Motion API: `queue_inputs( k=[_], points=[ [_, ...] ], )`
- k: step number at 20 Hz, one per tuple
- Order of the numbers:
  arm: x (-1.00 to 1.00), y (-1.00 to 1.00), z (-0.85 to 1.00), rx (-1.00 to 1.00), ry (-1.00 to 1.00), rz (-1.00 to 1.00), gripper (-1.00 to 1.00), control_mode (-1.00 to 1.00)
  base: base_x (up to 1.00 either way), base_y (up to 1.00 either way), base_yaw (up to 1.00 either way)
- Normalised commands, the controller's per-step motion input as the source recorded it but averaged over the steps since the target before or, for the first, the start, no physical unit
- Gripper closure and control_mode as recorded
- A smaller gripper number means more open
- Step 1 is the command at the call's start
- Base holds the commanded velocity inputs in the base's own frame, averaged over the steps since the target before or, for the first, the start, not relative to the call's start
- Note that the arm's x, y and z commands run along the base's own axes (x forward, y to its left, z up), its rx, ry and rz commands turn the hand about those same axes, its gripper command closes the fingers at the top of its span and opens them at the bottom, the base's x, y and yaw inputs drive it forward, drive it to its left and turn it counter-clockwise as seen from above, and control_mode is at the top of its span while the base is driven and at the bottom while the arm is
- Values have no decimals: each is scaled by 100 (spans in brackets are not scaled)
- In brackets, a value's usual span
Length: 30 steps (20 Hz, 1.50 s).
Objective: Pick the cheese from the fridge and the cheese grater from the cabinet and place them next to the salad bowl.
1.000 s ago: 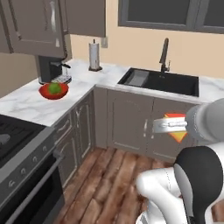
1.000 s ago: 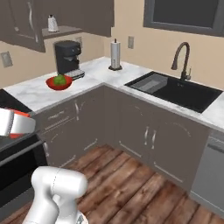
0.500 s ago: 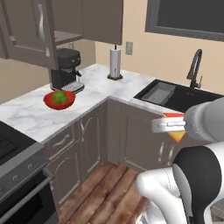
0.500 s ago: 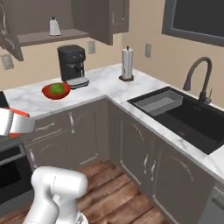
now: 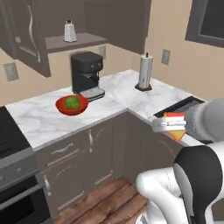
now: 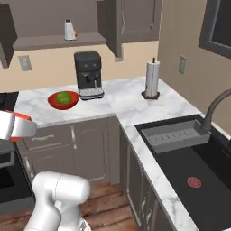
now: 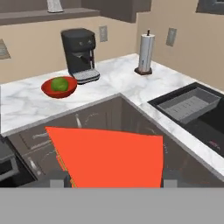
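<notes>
Plainly the fingers [image 7: 61, 178] are clamped on the cheese [image 7: 109, 157], carried off the worktop [image 5: 39, 116]; the salad bowl [image 5: 71, 105] lies well ahead and to the left beside the coffee machine [image 5: 87, 74]; the cheese grater [image 5: 69, 31] waits on the cabinet [image 5: 74, 41] shelf above.

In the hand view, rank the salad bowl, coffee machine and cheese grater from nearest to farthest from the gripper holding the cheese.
From the gripper, shut on the cheese:
1. Salad bowl, on the counter ahead, to the left.
2. Coffee machine, just behind the bowl, against the wall.
3. Cheese grater, up on the open cabinet shelf, at the upper left.
</notes>
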Motion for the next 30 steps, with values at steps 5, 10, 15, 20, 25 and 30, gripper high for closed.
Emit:
queue_inputs(
  k=[5, 10, 15, 20, 25, 30],
  points=[
    [0, 0, 0, 0, 0, 0, 100, 100, 86, -24, 47],
    [0, 0, 0, 0, 0, 0, 100, 100, 64, -24, 38],
    [0, 0, 0, 0, 0, 0, 100, 100, 23, -39, 20],
    [0, 0, 0, 0, 0, 0, 100, 100, 76, -21, 5],
    [0, 0, 0, 0, 0, 0, 100, 100, 100, 6, -1],
    [0, 0, 0, 0, 0, 0, 100, 100, 85, 9, 7]
  ],
)
